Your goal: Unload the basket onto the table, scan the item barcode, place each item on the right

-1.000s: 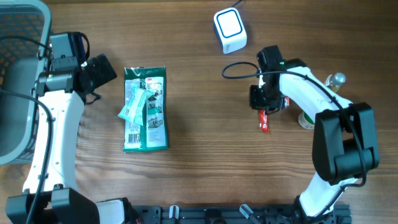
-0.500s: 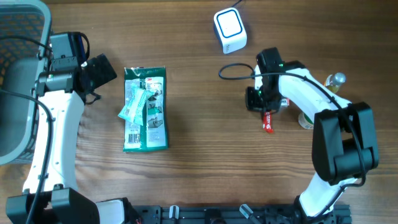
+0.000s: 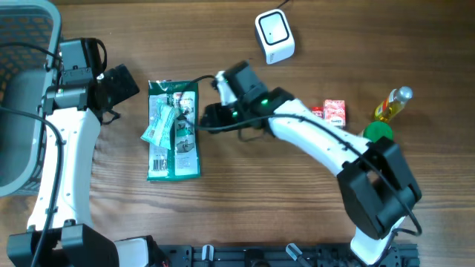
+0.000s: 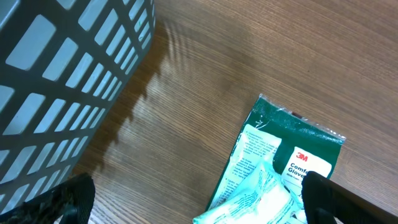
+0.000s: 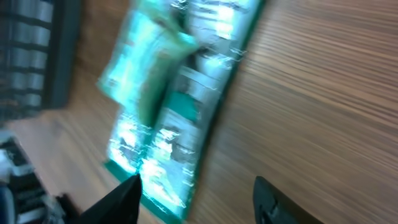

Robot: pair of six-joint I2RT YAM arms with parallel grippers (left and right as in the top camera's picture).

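A green 3M glove package lies flat left of the table's middle, with a pale teal packet across it. My right gripper hovers at the package's right edge, open with nothing between its fingers. The right wrist view is blurred and shows the package just ahead of the right gripper. My left gripper stands wide open and empty just left of the package's top corner. The left wrist view shows that package beyond the left gripper. The white barcode scanner sits at the back.
A small red and white box lies on the table at the right. Beside it are a yellow bottle and a green cap. A grey mesh basket fills the far left, close to my left arm.
My right arm swung from the right side of the table to the green package, and its jaws opened. The red stick it was on now lies free. The left arm has not moved.
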